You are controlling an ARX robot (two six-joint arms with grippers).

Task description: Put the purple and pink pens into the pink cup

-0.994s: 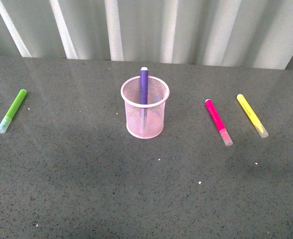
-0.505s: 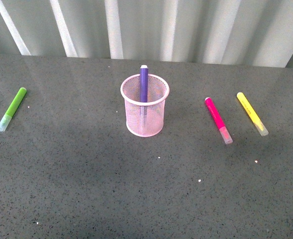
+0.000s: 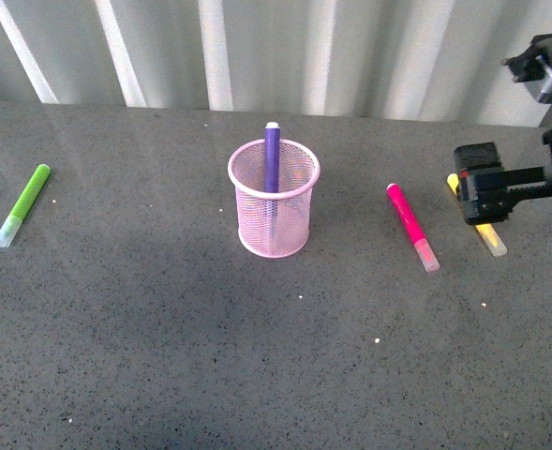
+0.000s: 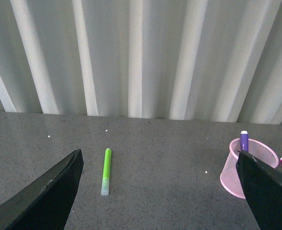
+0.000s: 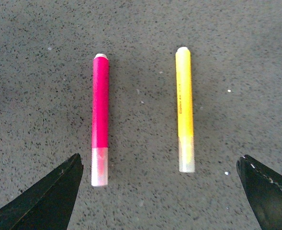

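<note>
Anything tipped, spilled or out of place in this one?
Nothing stands out. The pink cup stands upright with the purple pen inside; the pink pen, yellow marker and green marker lie flat, none touching.

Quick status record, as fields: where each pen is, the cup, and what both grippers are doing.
purple pen: standing in the pink cup
pink pen: on the table, right of the cup
yellow pen: beside the pink pen, farther right
green pen: far left of the cup
left gripper: open, empty
right gripper: open, empty, over pink and yellow pens
remaining: pink pen into cup
</note>
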